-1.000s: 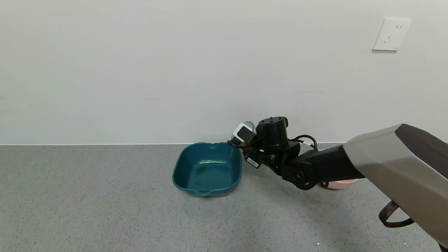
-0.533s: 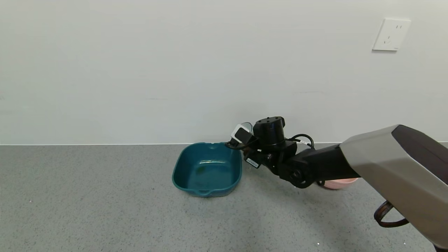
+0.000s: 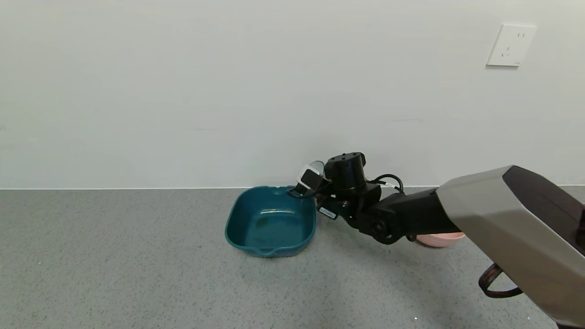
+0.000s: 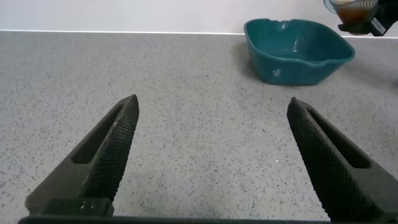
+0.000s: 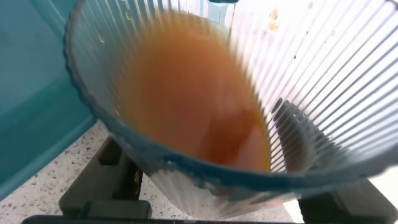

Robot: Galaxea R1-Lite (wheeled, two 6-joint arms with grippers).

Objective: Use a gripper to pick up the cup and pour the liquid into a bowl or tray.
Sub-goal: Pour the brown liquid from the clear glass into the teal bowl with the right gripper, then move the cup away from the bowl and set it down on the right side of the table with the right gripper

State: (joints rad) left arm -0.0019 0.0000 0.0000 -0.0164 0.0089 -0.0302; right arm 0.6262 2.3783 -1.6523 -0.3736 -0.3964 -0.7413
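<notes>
Over tray's far right corner: right end effector clamped on cup, liquid inside, tray to its left. Left end effector wide, idle, well apart.

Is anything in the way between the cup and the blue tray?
Nothing visible is. The right gripper holds the cup with its brown liquid at the teal tray's far right corner, and the path looks open.

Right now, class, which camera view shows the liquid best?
The right wrist view: the liquid fills the frame inside the ribbed cup. The left wrist view shows it far off; in the head view it is hidden.
</notes>
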